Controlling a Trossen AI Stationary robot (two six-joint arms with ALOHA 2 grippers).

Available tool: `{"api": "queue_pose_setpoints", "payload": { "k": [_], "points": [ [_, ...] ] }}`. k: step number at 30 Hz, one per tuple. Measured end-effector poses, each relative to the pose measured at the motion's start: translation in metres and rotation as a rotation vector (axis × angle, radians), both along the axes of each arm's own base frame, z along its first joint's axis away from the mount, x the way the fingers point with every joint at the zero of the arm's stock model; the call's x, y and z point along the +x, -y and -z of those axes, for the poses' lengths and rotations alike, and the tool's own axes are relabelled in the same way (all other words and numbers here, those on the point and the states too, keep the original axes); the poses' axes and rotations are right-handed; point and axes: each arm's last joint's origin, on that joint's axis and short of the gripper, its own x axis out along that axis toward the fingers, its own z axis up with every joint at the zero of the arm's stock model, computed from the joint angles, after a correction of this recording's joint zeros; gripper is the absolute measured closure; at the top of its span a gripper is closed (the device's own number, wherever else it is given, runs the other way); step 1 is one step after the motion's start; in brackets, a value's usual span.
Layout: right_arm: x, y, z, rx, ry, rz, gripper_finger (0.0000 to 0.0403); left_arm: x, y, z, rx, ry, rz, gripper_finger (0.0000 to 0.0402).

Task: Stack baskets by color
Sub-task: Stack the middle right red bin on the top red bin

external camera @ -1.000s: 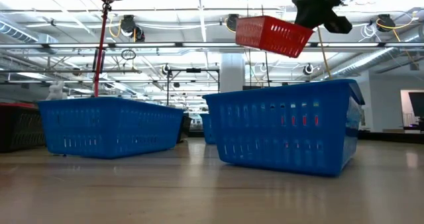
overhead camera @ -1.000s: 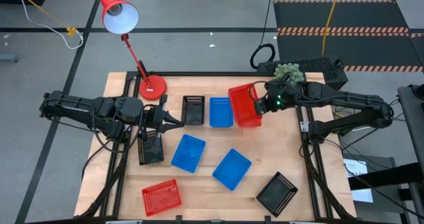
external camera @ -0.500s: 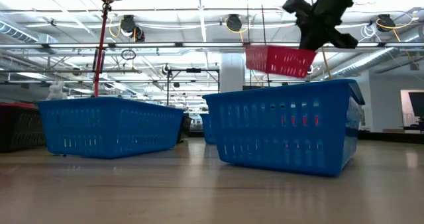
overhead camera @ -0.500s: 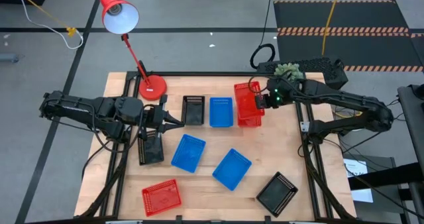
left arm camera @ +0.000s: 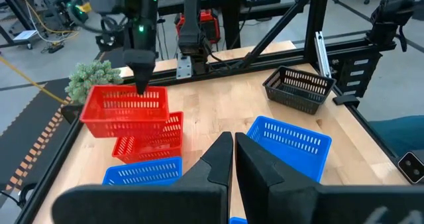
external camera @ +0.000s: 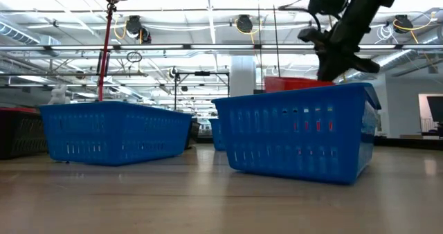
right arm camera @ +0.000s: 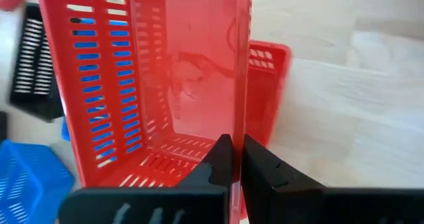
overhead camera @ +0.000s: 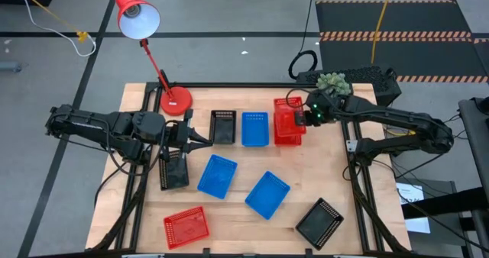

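Right claw (overhead camera: 304, 118) pinches the rim of a red basket (overhead camera: 287, 114) over a second red basket (left arm camera: 154, 139). Left claw (overhead camera: 208, 138) pressed together, empty, above the bench (overhead camera: 321, 174).

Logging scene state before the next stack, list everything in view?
red baskets: 3, red; one held over a second on the right arm's side, one at the edge opposite the lamp
blue baskets: 3, blue; one beside the red pair, two mid-table
black baskets: 3, black;
lamp: 1, red, table corner
plant: 1, green, behind the right arm
table: 1, wood
left gripper: shut, empty
right gripper: shut on held red basket
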Motion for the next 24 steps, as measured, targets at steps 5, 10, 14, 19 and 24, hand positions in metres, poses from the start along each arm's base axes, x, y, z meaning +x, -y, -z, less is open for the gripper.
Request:
{"api": "queue_pose_setpoints", "payload": {
  "k": [5, 10, 14, 19, 24],
  "points": [
    [-0.002, 0.002, 0.010, 0.036, 0.005, 0.019, 0.0396, 0.000, 0.000, 0.000, 0.003, 0.000, 0.001, 0.0380],
    [0.001, 0.002, 0.013, 0.061, 0.057, -0.001, 0.0396, 0.000, 0.000, 0.000, 0.023, 0.001, 0.007, 0.0380],
    [0.000, 0.001, 0.014, 0.067, 0.050, -0.001, 0.0396, 0.000, 0.000, 0.000, 0.025, 0.001, 0.008, 0.0380],
    [0.000, 0.001, 0.014, 0.070, 0.049, 0.002, 0.0396, 0.000, 0.000, 0.000, 0.025, 0.001, 0.008, 0.0380],
    [0.002, 0.003, 0.018, 0.078, 0.028, 0.002, 0.0396, 0.000, 0.000, 0.000, 0.025, 0.001, 0.008, 0.0380]
  ]
}}
